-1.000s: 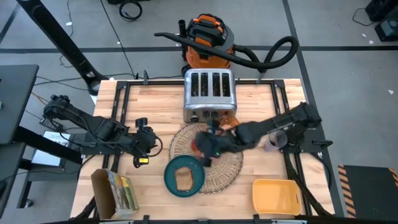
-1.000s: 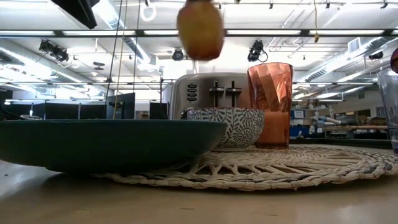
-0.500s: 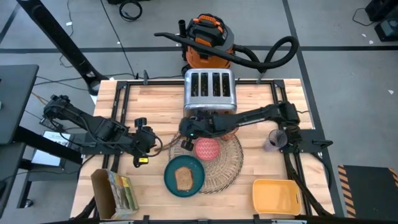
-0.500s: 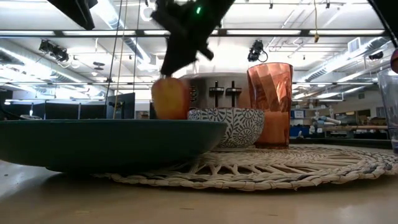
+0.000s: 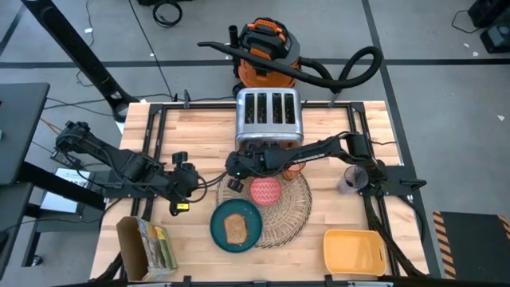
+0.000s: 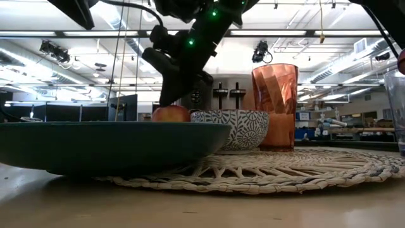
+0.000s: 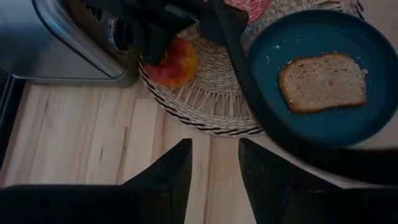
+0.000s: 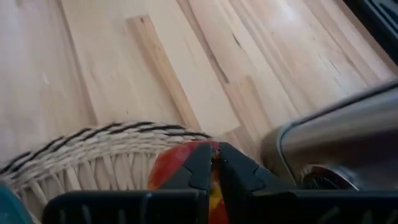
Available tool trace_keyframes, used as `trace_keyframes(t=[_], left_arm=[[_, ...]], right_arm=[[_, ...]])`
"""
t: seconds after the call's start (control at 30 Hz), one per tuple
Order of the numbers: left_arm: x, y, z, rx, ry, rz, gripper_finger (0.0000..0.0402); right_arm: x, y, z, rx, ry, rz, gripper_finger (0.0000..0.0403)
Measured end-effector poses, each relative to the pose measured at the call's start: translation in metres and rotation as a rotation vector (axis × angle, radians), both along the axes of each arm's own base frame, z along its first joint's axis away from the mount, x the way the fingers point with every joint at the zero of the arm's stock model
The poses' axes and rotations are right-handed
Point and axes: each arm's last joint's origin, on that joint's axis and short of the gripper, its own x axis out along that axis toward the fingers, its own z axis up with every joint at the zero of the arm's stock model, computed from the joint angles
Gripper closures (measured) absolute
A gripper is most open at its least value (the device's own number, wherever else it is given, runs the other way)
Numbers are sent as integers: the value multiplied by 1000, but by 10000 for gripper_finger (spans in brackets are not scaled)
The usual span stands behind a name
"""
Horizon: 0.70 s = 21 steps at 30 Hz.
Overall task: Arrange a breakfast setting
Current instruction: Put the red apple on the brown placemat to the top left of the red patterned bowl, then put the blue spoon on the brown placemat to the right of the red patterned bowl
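The red-yellow apple (image 7: 172, 63) is at the far left edge of the woven straw placemat (image 5: 291, 217), beside the toaster, under my right gripper (image 5: 232, 169), which is shut on it. The teal plate (image 5: 249, 214) with the toast slice (image 5: 235, 229) sits on the mat's near left part. The pink-red bowl (image 5: 266, 191) stands in the mat's middle, and the orange cup (image 6: 274, 104) behind it. My left gripper (image 7: 214, 168) is open and empty, left of the mat. The blue spoon is out of view. My right gripper pinches the apple at its top (image 8: 186, 163) between the free ends of its two fingers. The fingers slant down from the table's right. The apple sits upright, low at the mat (image 6: 169, 114). The plate hides its underside in the low view.
The chrome toaster (image 5: 268, 119) stands close behind the apple. A clear glass (image 5: 351, 179) stands right of the mat, a yellow tray (image 5: 353, 251) at the near right, and an open carton (image 5: 147, 245) at the near left. Bare wood lies left of the mat.
My right gripper has carried the apple from high over the bowl toward the table's left and far side. It has lowered it to the placemat's far left edge by the toaster. The apple has stayed upright in the shut fingers.
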Motion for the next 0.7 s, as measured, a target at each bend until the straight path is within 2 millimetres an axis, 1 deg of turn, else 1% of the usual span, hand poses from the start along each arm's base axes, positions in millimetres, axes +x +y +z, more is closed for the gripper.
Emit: trace_keyframes(t=[0.23,0.37,0.53,0.63,0.7], left_arm=[[-1,-2,0,-7,-3,-1,262],[-1,-2,0,-11,-4,4,262],[-1,-2,0,-9,-5,5,262],[-1,-2,0,-8,-8,6,262],[0,-2,0,-10,-10,7,262]], right_arm=[[0,1,0,-4,3,-6,319],[-1,1,5,-7,-10,-3,291],[-6,4,22,-11,-42,6,268],[-11,9,38,-19,-66,30,262],[-18,16,53,-32,-86,39,260]])
